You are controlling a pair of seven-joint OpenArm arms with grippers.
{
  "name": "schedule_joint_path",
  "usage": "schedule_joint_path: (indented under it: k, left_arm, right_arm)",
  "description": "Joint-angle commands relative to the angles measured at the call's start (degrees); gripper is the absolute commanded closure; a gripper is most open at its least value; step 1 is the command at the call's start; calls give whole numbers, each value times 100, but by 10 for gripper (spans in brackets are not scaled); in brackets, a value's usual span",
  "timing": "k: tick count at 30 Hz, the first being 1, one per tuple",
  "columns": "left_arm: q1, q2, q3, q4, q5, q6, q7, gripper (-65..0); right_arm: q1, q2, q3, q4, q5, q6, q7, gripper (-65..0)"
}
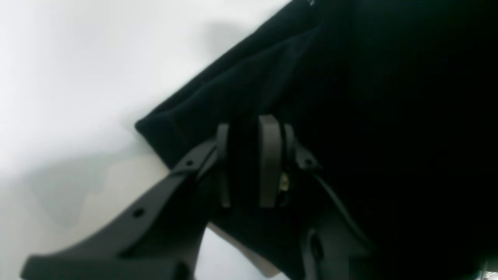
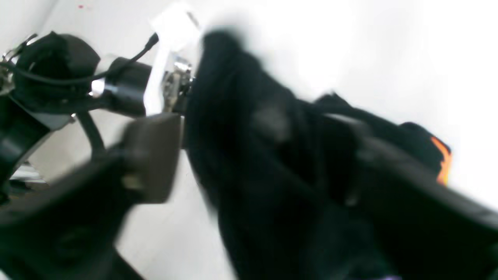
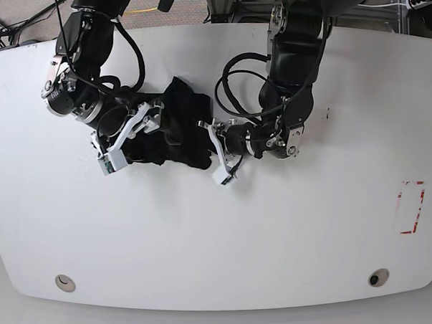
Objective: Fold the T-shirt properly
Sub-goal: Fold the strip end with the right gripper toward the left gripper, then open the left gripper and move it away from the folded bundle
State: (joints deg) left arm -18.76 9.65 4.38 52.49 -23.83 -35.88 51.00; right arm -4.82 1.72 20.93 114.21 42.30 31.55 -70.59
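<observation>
With the left gripper [image 1: 249,163] pinching the shirt [image 3: 179,128] edge and the right gripper [image 2: 249,155] spread wide around cloth, pull the fold flat slowly.

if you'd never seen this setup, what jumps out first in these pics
The black T-shirt bunched into a dark heap in the upper middle of the white table, with both arms bent in on it from either side. In the left wrist view, the left gripper has its fingers pinched close on a folded edge of the cloth. A red rectangular outline sits alone near the table's right edge.
</observation>
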Motion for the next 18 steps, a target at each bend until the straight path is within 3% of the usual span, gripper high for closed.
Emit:
schedule_joint_path:
  k: [1,9,12,15,18]
  left_arm:
    - [-1,-65,6,-14,612,199,346,-108]
    - [-1,-65,-117,13,463,172,328,-121]
    - [-1,-65,-364,13,49,172,319,-211]
    - [-18,-169,-522,21,-399,172,293,-297]
    - [-27,-249,-654,83,-812,181,293,-342]
  right_arm:
    - [82,26,-58,91,126,14,144,-650]
    - [38,70,136,100,178,67,637,-650]
    - [-24,79,382,100,178,76,663,-650]
    - [-76,290,452,91,178,85,681,-650]
    - [-94,351,452,91,178,85,681,-650]
